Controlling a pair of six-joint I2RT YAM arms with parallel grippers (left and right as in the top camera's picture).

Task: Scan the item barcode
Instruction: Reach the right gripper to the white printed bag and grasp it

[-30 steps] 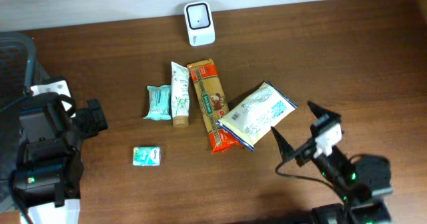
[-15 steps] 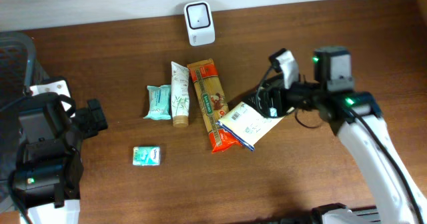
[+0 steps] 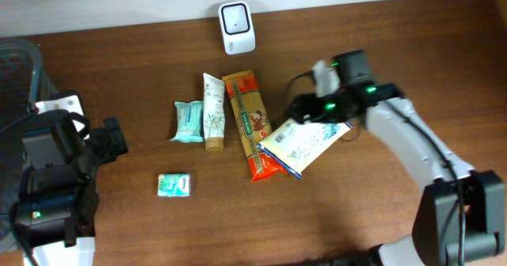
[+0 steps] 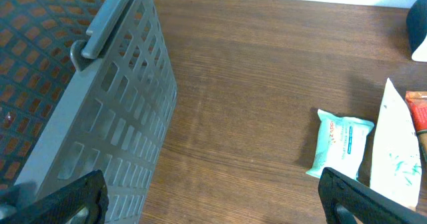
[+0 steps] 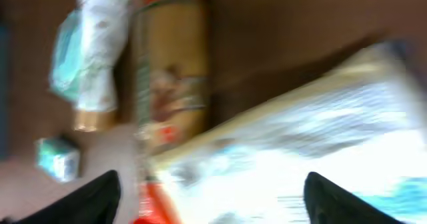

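Observation:
A white and blue bag [image 3: 305,146] lies tilted on the brown table, its left edge over an orange pasta packet [image 3: 248,122]. My right gripper [image 3: 307,109] hovers over the bag's upper left part. In the blurred right wrist view its jaws stand wide apart, open [image 5: 215,203], with the bag [image 5: 313,151] spread below and between them. A white scanner [image 3: 236,27] stands at the table's far edge. My left gripper [image 3: 111,138] rests at the far left, open [image 4: 208,204] over bare wood.
A white tube [image 3: 212,112] and a teal wipes pack [image 3: 188,121] lie left of the pasta packet. A small teal box [image 3: 174,184] sits nearer the front. A grey mesh basket [image 4: 113,104] stands close beside the left arm.
The right arm has swung up from the front right corner and leftward, coming down over the white and blue bag. The left arm has not moved.

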